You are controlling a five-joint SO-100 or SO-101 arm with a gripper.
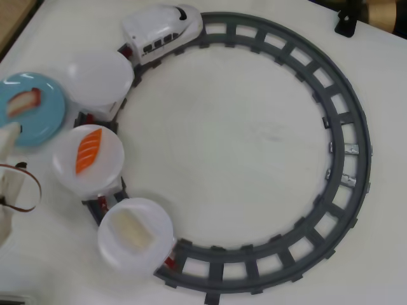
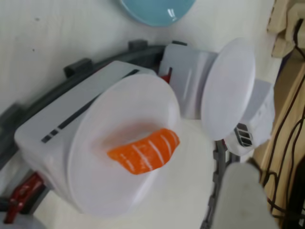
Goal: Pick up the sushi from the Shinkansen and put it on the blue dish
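On the white worktop [image 1: 241, 146] a grey ring of toy track [image 1: 356, 159] took up most of the overhead view, its right side running close to the right edge. At the top of the ring, left of centre, stood the white Shinkansen engine [image 1: 164, 32], nose pointing right. Behind it three cars followed the left curve of the track, each carrying a round white plate. The uppermost plate [image 1: 100, 76] was bare. The middle plate [image 1: 88, 159] bore an orange salmon sushi [image 1: 88, 150], lying roughly upright in the overhead view. The lowest plate [image 1: 135, 236], near the bottom edge, carried a pale, whitish sushi [image 1: 133, 230]. Just outside the ring, at the worktop's left edge, sat the blue dish [image 1: 38, 114], with a red-and-white sushi piece [image 1: 23, 101] already on it, left of its centre.

A pale part of the arm [image 1: 9, 143] entered at the left edge, overlapping the lower rim of the blue dish; cabling looped below it. The jaws themselves could not be made out, so whether they were apart or together could not be told.

The wrist view looked closely down on the salmon sushi [image 2: 144, 151] on its plate [image 2: 119, 162], with the bare plate [image 2: 228, 90] to its right and the blue dish [image 2: 157, 10] at the top edge.
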